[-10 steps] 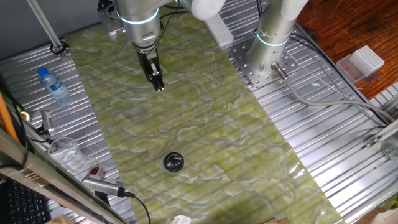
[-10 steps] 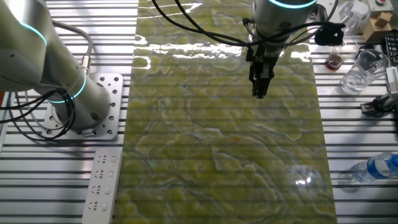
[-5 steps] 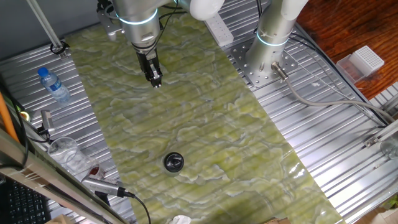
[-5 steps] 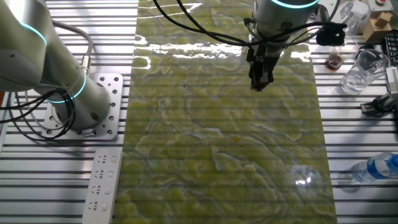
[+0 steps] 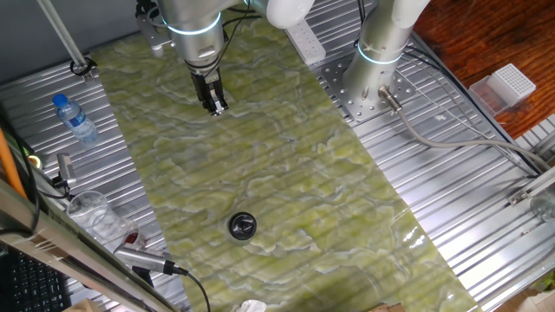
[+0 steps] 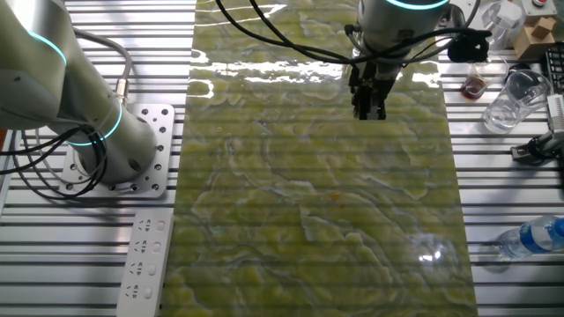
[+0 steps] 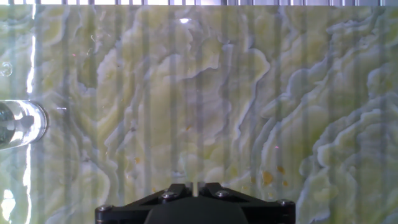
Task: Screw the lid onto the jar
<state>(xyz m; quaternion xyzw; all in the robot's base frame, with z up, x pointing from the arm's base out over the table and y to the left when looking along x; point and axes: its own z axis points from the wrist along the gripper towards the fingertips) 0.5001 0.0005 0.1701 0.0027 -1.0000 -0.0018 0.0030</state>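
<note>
The lid (image 5: 242, 226), a small round black cap with a glossy grey centre, sits on the green mat toward its near end in one fixed view. Seen from above it covers whatever is under it, so the jar's pale body does not show and I cannot tell if the jar is beneath. My gripper (image 5: 216, 110) (image 6: 367, 114) hangs over the far part of the mat, well away from the lid, shut with nothing between its fingers. The hand view shows only the finger bases (image 7: 177, 188) close together above bare mat.
A blue-capped water bottle (image 5: 75, 118) (image 6: 531, 238) and a clear plastic cup (image 5: 89, 211) (image 6: 515, 95) stand on the metal slats beside the mat. A clear round object (image 7: 17, 124) lies at the hand view's left edge. A second arm's base (image 5: 373, 65) is bolted nearby.
The shut gripper has stayed in place over the mat. The lid has not moved.
</note>
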